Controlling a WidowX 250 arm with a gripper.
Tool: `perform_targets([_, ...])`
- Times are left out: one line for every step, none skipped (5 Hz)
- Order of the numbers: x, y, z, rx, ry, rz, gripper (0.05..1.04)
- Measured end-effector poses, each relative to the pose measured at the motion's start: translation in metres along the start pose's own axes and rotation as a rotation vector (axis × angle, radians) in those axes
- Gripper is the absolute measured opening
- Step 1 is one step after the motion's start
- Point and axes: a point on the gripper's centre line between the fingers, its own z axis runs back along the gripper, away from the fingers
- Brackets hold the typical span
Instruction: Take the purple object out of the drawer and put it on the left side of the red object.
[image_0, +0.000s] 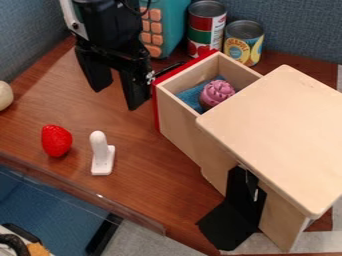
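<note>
"Fingers (136, 90) first: how are they?"

"Apart, with nothing between them, so the gripper (117, 98) has hold of nothing."

"And the purple object (218, 92)?"

"Inside the drawer (178, 119), upright, looking like a cupcake with a swirled top. It seems to rest on the blue cloth (192, 97), though its base is partly hidden, so I wouldn't swear to that."

"Can it be reached?"

"I'd say so. The drawer stands open from the wooden cabinet (280, 125), and the purple top shows just beside the cabinet's edge. The gripper hangs outside, by the drawer's red front (157, 109)."

"Where does it have to go?"

"To the left of the red object (56, 140), a strawberry shape on the table (150, 175). A white piece (102, 159) stands near the strawberry on its right, so that's the wrong side for us."

"Then how much is done?"

"Only the opening, judging by how things lie. The grasp, the lift over the drawer wall, the carry across, the setting down and the letting go are all left"

"So, early days"
</note>
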Motion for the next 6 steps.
perform_targets([-0.001,-0.001,-0.006,-0.016,0.016,-0.003,1.0])
perform_targets([0.005,0.012,-0.009,-0.054,-0.014,0.019,1.0])
perform_targets([0.022,0.014,-0.004,-0.086,-0.037,0.02,1.0])
perform_targets([0.04,0.014,-0.001,-0.126,-0.069,0.034,1.0])
perform_targets([0.06,0.006,-0.009,-0.161,-0.087,0.039,1.0])
perform_targets([0.076,-0.014,-0.02,-0.162,-0.081,0.022,1.0])
